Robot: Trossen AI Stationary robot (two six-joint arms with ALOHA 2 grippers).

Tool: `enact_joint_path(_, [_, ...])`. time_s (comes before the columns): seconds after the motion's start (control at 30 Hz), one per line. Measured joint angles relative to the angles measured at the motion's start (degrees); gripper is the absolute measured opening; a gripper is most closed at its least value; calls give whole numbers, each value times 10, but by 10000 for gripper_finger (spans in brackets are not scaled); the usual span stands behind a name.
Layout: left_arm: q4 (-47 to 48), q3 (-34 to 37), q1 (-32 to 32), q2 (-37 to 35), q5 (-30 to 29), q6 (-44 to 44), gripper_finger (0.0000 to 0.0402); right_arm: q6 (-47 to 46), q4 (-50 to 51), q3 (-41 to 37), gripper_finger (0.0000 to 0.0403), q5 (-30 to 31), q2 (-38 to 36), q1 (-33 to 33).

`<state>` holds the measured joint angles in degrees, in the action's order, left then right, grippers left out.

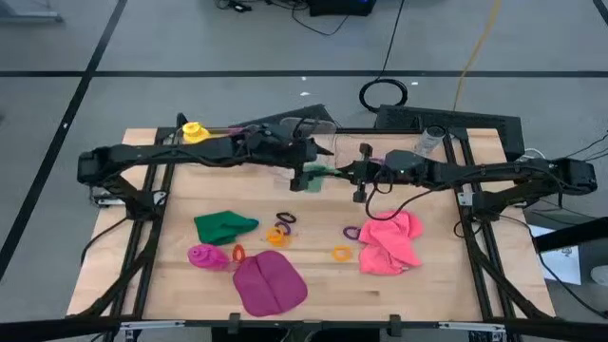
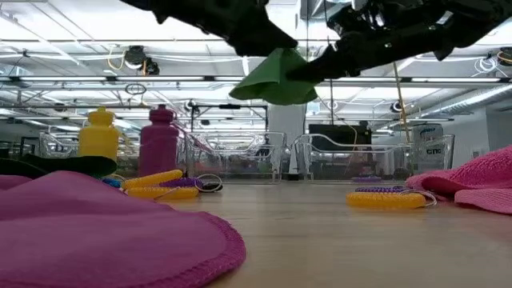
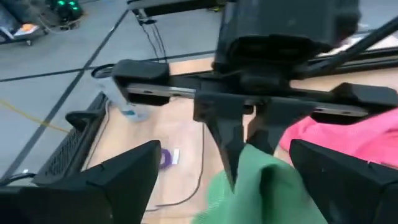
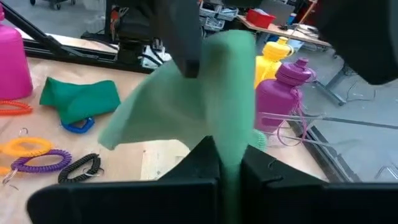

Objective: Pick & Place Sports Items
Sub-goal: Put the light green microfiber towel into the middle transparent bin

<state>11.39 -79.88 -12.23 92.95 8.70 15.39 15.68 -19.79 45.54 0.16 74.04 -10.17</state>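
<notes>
Above the wooden bench, the right claw is clamped on a soft light-green cloth. The left claw faces it, fingers spread wide and empty.

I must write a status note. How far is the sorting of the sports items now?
Nothing looks finished yet. In hand: the right hand is shut on a light green cloth held above the table, with the left hand open beside it. Left on the table: dark green cloth, pink cloth, bottles, rings.
</notes>
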Motion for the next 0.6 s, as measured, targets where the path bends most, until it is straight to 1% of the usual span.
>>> enact_joint_path(0.33, [36,0,-1,9,22,-2,263,0,-1,0,0,-2,0,0])
enact_joint_path(0.6, [46,0,-1,8,18,5,214,-4,-7,0,0,-1,0,0])
